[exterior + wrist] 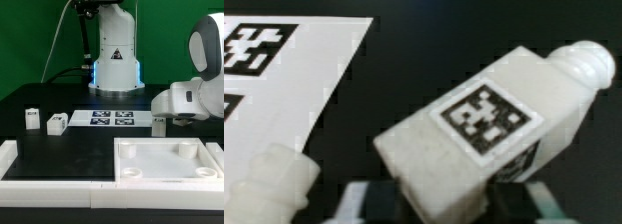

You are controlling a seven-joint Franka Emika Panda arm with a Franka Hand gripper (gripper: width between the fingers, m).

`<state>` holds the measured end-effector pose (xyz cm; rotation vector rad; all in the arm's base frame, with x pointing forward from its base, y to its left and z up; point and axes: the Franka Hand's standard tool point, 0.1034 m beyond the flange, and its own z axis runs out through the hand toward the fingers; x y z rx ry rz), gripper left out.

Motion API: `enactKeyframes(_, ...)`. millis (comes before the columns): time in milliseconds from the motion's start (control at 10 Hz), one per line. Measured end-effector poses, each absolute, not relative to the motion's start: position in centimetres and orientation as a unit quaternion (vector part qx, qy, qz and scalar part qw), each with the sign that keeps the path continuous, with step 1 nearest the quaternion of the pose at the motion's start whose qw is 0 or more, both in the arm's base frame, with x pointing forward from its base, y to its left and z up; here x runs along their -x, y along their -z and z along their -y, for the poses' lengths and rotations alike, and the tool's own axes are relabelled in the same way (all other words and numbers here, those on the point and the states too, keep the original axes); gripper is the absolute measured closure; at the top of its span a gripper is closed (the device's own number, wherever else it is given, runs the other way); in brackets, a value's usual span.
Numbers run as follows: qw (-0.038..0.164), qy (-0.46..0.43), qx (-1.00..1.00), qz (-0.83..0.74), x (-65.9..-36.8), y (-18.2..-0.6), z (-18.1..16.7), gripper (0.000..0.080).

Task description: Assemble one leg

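Note:
One leg (491,115), a white block-shaped peg with a black-and-white marker on its face, lies tilted on the black table just off the marker board's end. In the exterior view this leg (158,125) sits under the arm at the exterior view's right. My gripper (445,205) is low over it and open. Its fingers (359,200) stand on either side of the leg's near end, with dark gaps between them and the leg. Two more legs (32,118) (56,123) are at the exterior view's left.
The marker board (110,118) lies mid-table and shows in the wrist view (295,70). A large white square panel (166,160) with raised rim lies at the front right. A white rim piece (10,160) runs along the front left. A blurred white object (269,185) lies beside one finger.

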<state>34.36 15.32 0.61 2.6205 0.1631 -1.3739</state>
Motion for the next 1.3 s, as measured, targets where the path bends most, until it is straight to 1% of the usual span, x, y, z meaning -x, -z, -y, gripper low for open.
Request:
enactKeyframes(100,0.089,0.462,-0.881,-0.055,-34.36,-0.61,-15.32,0.0654)
enactKeyframes(200,0.089,0.462,-0.881,-0.055,-34.36,-0.61,-15.32,0.0767)
enactKeyframes(300,0.089,0.462,-0.881,-0.055,-34.36,-0.61,-15.32,0.0789)
enactKeyframes(900,0.089,0.462,-0.881,-0.055,-34.36,-0.61,-15.32,0.0798)
enactKeyframes(1000,0.089,0.462,-0.881,-0.055,-34.36,-0.61,-15.32,0.0674)
enactKeyframes(1100,0.089,0.462,-0.881,-0.055,-34.36,-0.61,-15.32,0.0674)
enactKeyframes(1200,0.089,0.462,-0.881,-0.055,-34.36,-0.61,-15.32,0.0490)
enactKeyframes(1300,0.089,0.462,-0.881,-0.055,-34.36,-0.61,-15.32,0.0355)
